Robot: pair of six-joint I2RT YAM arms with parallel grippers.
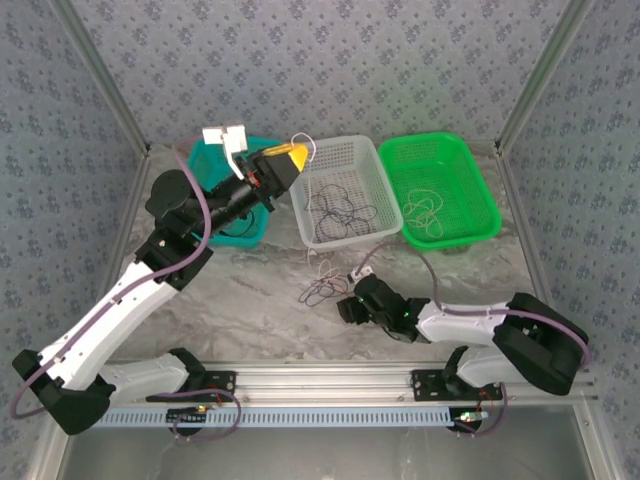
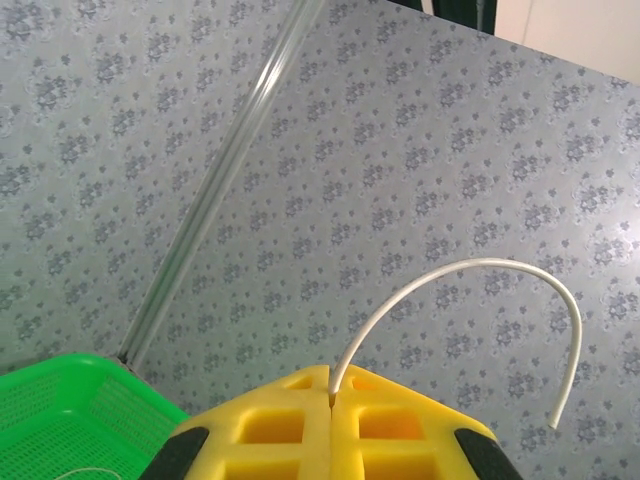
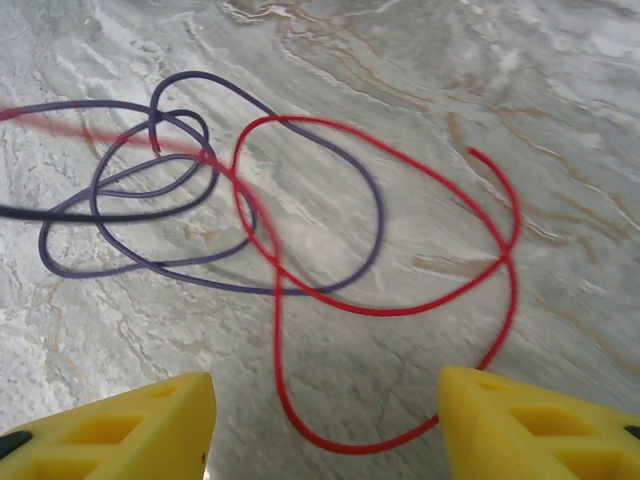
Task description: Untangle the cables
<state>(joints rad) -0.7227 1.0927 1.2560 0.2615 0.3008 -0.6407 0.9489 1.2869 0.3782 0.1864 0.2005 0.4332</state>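
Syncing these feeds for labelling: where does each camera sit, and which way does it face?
Top external: above and behind the arm bases, looking down at the table; both arms show.
Left wrist: on the raised left arm, facing the patterned wall; left gripper shut on a white cable.
Right wrist: low over the table, looking down; right gripper open above tangled red cable and purple cable.
Shared: the green basket appears in top and left wrist views.
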